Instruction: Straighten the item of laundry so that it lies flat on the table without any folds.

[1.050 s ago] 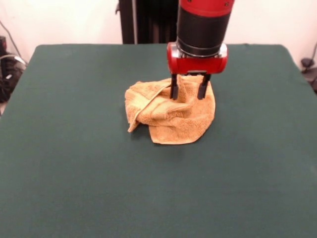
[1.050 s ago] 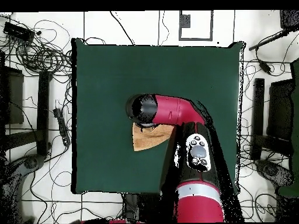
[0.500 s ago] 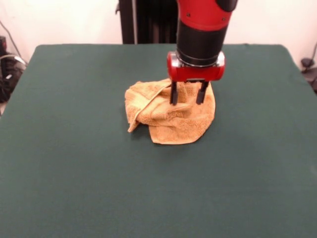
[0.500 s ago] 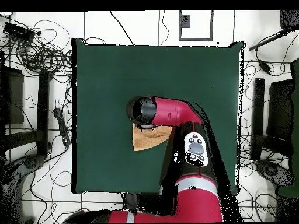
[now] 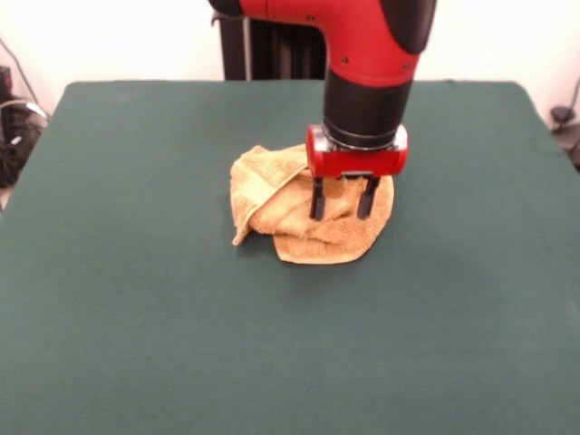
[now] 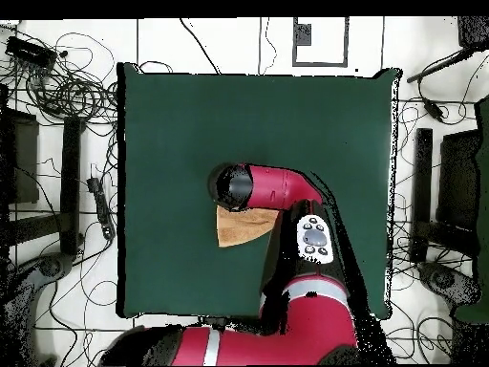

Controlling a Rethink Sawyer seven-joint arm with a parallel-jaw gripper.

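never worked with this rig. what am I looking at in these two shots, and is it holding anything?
It is a single red and black robot arm with a two-finger gripper. One picture is taken from across the table, the other from straight above, where the arm covers most of the cloth. On the green table lies one crumpled orange-tan towel, folded over itself, not flat. The gripper's fingers stand apart, open, with their tips down on the towel's bunched top. Nothing is lifted or clamped; it looks poised to pinch a fold, though that is a guess.
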